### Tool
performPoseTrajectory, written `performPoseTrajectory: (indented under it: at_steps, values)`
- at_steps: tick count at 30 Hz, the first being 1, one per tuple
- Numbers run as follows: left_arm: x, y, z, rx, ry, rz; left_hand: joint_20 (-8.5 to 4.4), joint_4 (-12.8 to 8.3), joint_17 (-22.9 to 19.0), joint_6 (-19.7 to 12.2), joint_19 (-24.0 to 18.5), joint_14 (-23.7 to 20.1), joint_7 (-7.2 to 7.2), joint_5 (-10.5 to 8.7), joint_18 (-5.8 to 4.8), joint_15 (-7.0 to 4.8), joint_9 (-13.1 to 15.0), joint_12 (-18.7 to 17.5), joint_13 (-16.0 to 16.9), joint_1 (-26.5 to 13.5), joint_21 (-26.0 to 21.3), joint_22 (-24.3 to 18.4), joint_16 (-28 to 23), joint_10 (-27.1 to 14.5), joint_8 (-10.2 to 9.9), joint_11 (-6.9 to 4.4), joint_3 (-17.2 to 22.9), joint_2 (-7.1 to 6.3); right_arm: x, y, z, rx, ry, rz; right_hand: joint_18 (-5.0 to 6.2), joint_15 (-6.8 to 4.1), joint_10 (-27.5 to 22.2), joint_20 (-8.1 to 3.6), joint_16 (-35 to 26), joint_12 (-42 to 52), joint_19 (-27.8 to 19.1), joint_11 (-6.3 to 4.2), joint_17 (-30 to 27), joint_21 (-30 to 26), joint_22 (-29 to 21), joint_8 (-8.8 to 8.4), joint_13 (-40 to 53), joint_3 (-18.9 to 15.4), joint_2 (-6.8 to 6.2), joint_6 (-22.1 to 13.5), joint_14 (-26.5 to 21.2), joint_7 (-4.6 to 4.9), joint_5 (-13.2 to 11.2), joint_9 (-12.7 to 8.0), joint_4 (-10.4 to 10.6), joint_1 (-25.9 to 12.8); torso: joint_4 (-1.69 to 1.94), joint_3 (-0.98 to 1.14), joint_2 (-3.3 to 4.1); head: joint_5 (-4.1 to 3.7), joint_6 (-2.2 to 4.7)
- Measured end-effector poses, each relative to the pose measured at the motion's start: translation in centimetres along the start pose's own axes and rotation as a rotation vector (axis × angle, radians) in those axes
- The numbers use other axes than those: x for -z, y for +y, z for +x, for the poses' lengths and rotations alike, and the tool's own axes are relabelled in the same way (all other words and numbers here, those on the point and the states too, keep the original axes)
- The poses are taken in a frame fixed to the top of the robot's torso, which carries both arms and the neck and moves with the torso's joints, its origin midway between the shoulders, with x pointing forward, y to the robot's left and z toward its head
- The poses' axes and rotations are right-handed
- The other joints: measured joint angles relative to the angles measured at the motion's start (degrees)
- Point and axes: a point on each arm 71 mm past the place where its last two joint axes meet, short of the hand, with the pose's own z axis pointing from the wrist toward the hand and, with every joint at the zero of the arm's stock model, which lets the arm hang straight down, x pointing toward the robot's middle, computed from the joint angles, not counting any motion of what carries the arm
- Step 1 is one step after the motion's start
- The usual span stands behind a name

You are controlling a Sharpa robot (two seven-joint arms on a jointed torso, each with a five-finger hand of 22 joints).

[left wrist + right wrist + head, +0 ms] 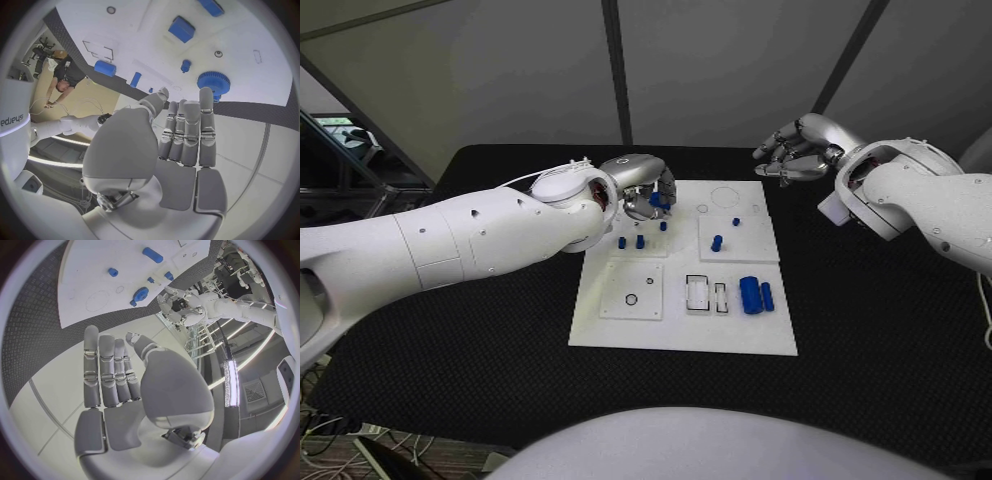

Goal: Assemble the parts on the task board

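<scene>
The white task board (pixel 682 320) lies in the middle of the black table. My left hand (pixel 639 190) hovers over its far left part with bent fingers and holds nothing. Its fingertips (pixel 206 95) end right at a blue gear (pixel 214 82), which the head view shows beside the hand (pixel 658 200); I cannot tell if they touch. Small blue pegs (pixel 640 241) stand mid-board, and two blue cylinders (pixel 753 296) lie near the right edge. My right hand (pixel 798 145) hangs beyond the board's far right corner, fingers extended (pixel 106 370) and empty. The gear (pixel 140 294) is well beyond them.
Two rectangular slots (pixel 704 294) and a small ring (pixel 633 299) sit in the board's near half. Black table (pixel 459 330) surrounds the board on all sides. My left forearm (pixel 459 245) crosses above the table's left side.
</scene>
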Motion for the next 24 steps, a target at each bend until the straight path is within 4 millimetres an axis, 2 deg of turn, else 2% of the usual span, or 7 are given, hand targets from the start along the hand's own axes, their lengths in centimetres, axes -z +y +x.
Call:
performPoseTrajectory:
  at_steps: [3, 13, 24]
  values:
    - [-0.2, 0.0, 0.2, -0.039, 0.022, 0.005, 0.16, 0.1, -0.5, 0.0, 0.2, -0.4, 0.00, 0.00, 0.00, 0.41, -0.5, -0.9, -0.7, -0.8, 0.0, 0.2, 0.4, -0.9, -0.8, 0.50, -1.4, -0.23, 0.0, 0.1, 0.0, -0.001, -0.002, -0.002, 0.00, 0.00, 0.0, 0.00, 0.0, 0.0, 0.0, 0.00, -0.1, 0.0, 0.0, 0.00, 0.0, 0.0, 0.00, 0.0, 0.0, 0.00, 0.0, 0.0, 0.0, 0.0, 0.07, 0.00, 0.00, -0.01, -0.09]
    - [-0.8, 0.2, 1.0, -0.107, 0.080, -0.004, 0.37, -0.1, -0.1, 0.6, 0.4, -0.4, 0.20, 0.00, 0.02, 0.42, -1.2, -1.3, -1.4, -0.9, 0.0, 0.6, 2.4, -1.1, -1.4, 0.30, -2.1, -0.08, -0.1, 0.2, 0.1, -0.003, -0.005, -0.008, -0.01, 0.00, -0.2, 0.00, -0.5, 0.0, 0.0, -0.20, -0.5, 0.0, -0.1, 0.00, -0.1, 0.0, 0.00, 0.0, -0.4, 0.00, 0.0, 0.0, 0.0, 0.0, 0.10, 0.02, 0.00, -0.18, -0.10]
    - [-1.6, 0.2, 1.5, -0.138, 0.113, -0.013, 0.37, -0.2, 0.6, 1.0, 0.4, -0.2, 0.60, 0.00, 0.02, 0.61, -1.6, -1.6, -1.9, 0.0, 0.0, 1.1, 3.9, -1.0, -2.0, 0.33, -2.1, 0.81, -0.1, 0.4, 0.2, -0.005, -0.006, -0.012, -0.01, 0.00, -0.2, 0.00, -0.5, 0.0, 0.0, -0.20, -0.6, 0.0, -0.1, 0.00, -0.2, 0.0, 0.00, 0.0, -0.4, 0.00, 0.0, 0.0, 0.0, 0.0, 0.10, 0.01, 0.00, -0.35, -0.20]
